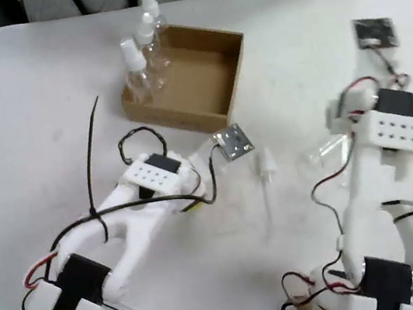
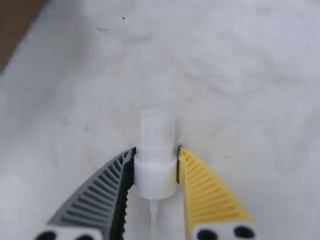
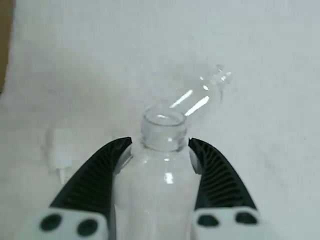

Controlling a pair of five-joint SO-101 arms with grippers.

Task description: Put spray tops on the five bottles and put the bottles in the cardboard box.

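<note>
Three capped bottles stand upright in a row along the left wall of the cardboard box, which sits toward the far side of the table. I cannot tell for certain whether they stand inside it.

On my left wrist feed, the left gripper has its grey and yellow fingers closed on the collar of a spray top. The nozzle points away from the camera and the thin dip tube runs back between the fingers.

On the right wrist feed, the right gripper has its black fingers clamped around the shoulders of an open bottle, whose bare neck points away from the wrist. Just beyond that neck, a second clear bottle lies on its side on the table.

A loose spray top lies on the table near the right gripper. From above I see it between the two arms, on the near side of the box.
</note>
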